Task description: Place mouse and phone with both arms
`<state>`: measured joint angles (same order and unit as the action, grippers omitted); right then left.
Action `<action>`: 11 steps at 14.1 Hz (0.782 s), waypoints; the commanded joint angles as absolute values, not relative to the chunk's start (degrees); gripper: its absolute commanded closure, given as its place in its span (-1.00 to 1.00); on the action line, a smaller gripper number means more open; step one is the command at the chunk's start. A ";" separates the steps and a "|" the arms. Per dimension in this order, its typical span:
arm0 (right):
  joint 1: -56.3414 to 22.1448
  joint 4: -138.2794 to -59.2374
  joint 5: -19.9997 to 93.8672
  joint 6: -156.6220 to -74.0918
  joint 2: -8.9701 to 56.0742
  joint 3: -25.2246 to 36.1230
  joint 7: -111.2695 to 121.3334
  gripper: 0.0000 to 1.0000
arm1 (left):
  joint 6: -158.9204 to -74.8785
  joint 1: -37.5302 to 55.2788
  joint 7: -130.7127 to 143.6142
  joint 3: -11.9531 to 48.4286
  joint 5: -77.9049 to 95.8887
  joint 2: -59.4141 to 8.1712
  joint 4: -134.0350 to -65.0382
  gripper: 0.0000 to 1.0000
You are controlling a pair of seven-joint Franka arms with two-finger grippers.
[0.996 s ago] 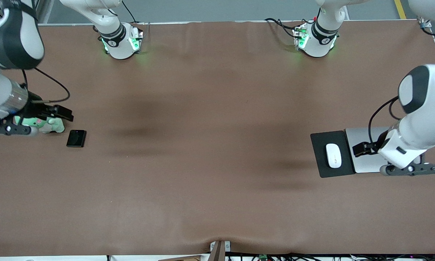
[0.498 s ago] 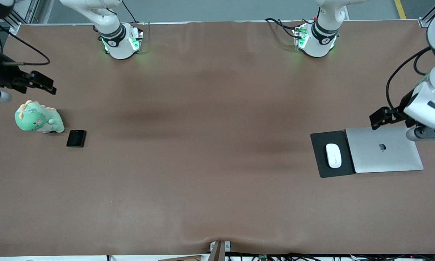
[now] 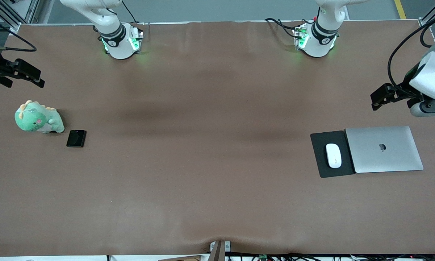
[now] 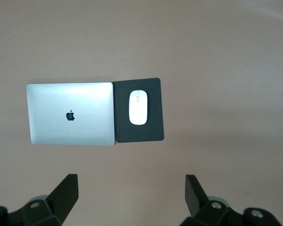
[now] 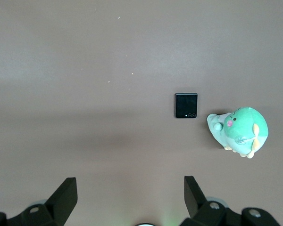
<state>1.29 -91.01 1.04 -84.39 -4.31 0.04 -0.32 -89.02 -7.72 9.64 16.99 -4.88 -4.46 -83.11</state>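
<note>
The white mouse lies on a black pad beside a closed silver laptop, toward the left arm's end of the table. The black phone lies flat beside a green plush dinosaur, toward the right arm's end. My left gripper is open and empty, high over bare table beside the laptop. Its wrist view shows the mouse well away from the gripper. My right gripper is open and empty, high over the table's end beside the plush. Its wrist view shows the phone well away from the gripper.
The brown table has both arm bases along its edge farthest from the front camera. The laptop and pad touch side by side. The plush sits close to the phone.
Both arms have risen and drawn back. The left gripper has left the spot over the laptop and pad; the right gripper has left the plush. Mouse and phone have not moved.
</note>
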 commanded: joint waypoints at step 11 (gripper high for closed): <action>1.85 -89.47 0.97 -83.75 -0.53 -0.09 0.79 -1.00 | -86.31 2.90 7.21 6.77 -1.32 6.24 -92.82 -1.00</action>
<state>1.31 -90.78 1.04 -83.65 -1.53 0.12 -0.13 -87.23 1.37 8.65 8.44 -2.41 4.70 -91.89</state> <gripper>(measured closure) 0.000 0.000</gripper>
